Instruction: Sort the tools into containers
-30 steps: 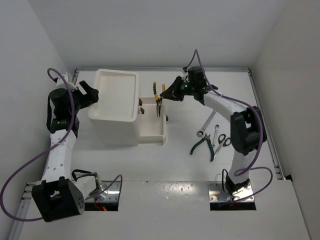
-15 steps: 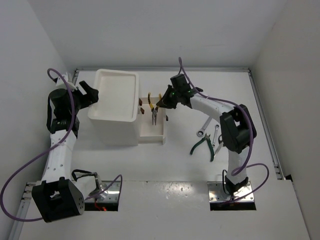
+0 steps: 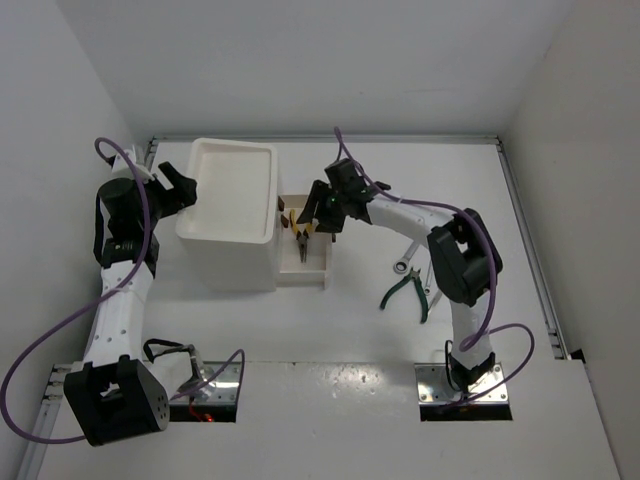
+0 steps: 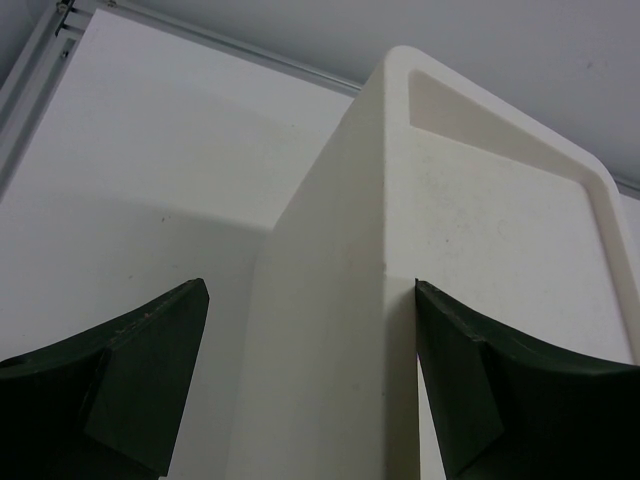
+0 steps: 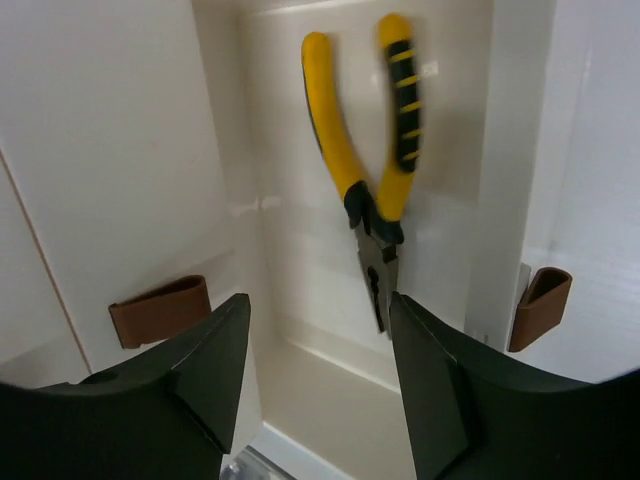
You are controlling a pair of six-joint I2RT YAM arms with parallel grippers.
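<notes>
The tall white box [image 3: 228,205] stands at the back left with one drawer [image 3: 325,262] pulled out to the right. The yellow-handled pliers [image 3: 300,237] lie inside that drawer; in the right wrist view they [image 5: 375,185] rest free on the drawer floor [image 5: 330,400]. My right gripper [image 3: 316,214] hovers over the drawer, open and empty [image 5: 320,370]. My left gripper [image 3: 186,190] is open, its fingers either side of the box's left corner [image 4: 340,300]. The green-handled pliers [image 3: 408,291] and a wrench [image 3: 403,263] lie on the table at the right. The scissors are hidden by my right arm.
Dark reddish-brown knobs [image 5: 160,310] show on the drawer fronts beside the open drawer, another at the right [image 5: 540,305]. The box's shallow tray top [image 3: 236,178] holds nothing. White walls close the table at the back and sides.
My right gripper moved left and down over the open drawer with the yellow pliers, then opened and let them go into the drawer. The left arm has not moved.
</notes>
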